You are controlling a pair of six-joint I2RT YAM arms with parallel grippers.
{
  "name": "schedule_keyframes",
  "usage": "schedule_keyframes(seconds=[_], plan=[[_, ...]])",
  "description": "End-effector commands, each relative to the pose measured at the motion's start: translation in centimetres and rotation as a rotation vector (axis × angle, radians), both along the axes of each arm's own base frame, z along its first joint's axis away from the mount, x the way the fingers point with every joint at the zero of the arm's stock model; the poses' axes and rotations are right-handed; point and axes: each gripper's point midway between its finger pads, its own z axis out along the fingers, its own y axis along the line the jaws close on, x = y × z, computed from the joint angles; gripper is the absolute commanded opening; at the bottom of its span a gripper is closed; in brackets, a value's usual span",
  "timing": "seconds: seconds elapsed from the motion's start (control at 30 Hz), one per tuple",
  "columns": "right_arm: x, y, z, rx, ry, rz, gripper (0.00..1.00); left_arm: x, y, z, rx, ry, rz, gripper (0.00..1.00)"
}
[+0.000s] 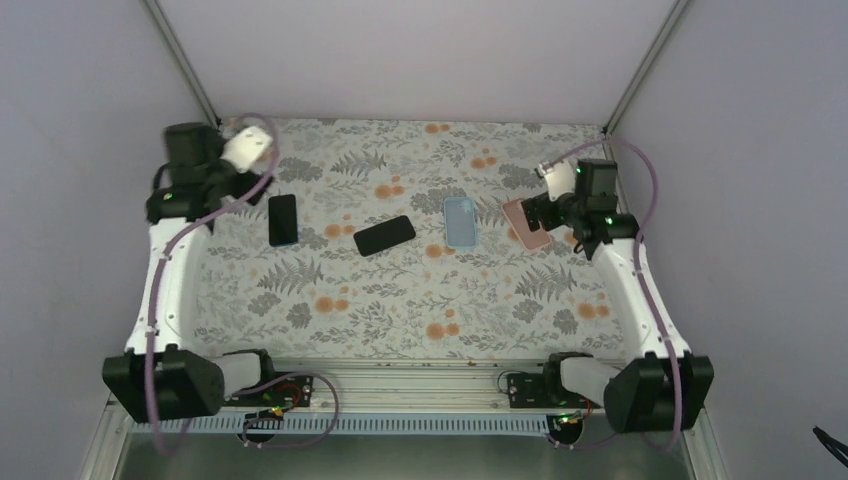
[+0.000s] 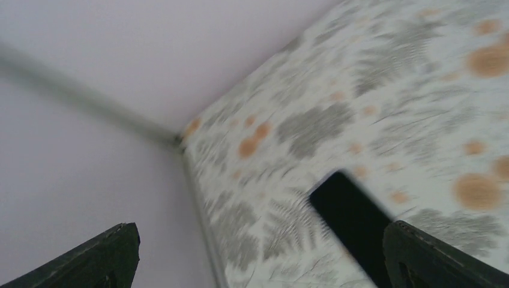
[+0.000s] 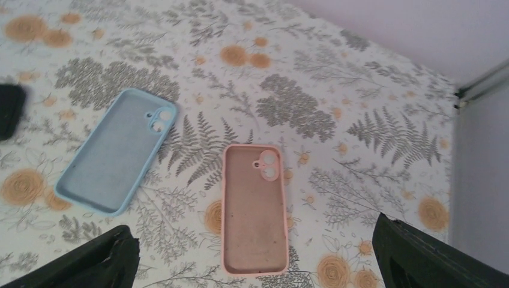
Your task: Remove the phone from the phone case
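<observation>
Both left end effector [image 2: 262,231] and right end effector [image 3: 255,227] gape empty; pink phone case [image 3: 253,210] sits four o'clock of blue case [image 3: 117,153].

- tablecloth [image 1: 400,300]: pale ground, grey fern leaves, round orange blossoms
- light blue case [image 3: 117,151]: brighter rim, duller grey-blue inside
- pink case [image 3: 254,209]: salmon, dull specks inside
- middle phone [image 1: 384,235]: plain black
- left phone [image 1: 283,219]: black, thin blue rim
- walls [image 1: 420,50]: pale lilac-grey
- arms [image 1: 165,290]: white links, black joints, mauve cables
</observation>
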Motion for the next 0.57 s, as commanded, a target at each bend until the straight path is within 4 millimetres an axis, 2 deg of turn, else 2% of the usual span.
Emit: schedule_keyframes(seconds=[0.0,0.07,0.13,0.23,0.33,0.4,0.47,0.53], plan=[[0.5,-0.9,2.3,0.114,-0.206,-0.051,1.0,-0.2,8.0,-2.1,-0.183,-0.062,0.209,1.0],[0.5,-2.1,1.8,0.095,-0.235,-0.114,1.0,-0.6,10.7,-3.4,-0.251,-0.082,0.302,1.0],[0.5,-2.2,1.2,0.08,-0.235,-0.117,1.0,-0.9,11.5,-5.2,-0.316,-0.06,0.333,1.0],[0.7,-2.2,-0.2,0.083,-0.191,-0.138,1.0,-0.9,11.1,-7.2,-0.42,-0.033,0.357,1.0],[0.8,-2.2,-1.0,0.083,-0.168,-0.155,1.0,-1.3,10.1,-8.3,-0.474,0.0,0.336,1.0],[0.9,-2.0,-1.2,0.089,-0.169,-0.152,1.0,-1.8,10.5,-8.1,-0.458,-0.021,0.369,1.0],[1.0,-1.2,-1.8,0.087,-0.144,-0.146,1.0,-2.2,10.1,-8.2,-0.465,-0.02,0.359,1.0],[1.3,0.0,-1.0,0.037,-0.194,-0.167,1.0,-2.6,9.2,-8.0,-0.49,-0.019,0.321,1.0]])
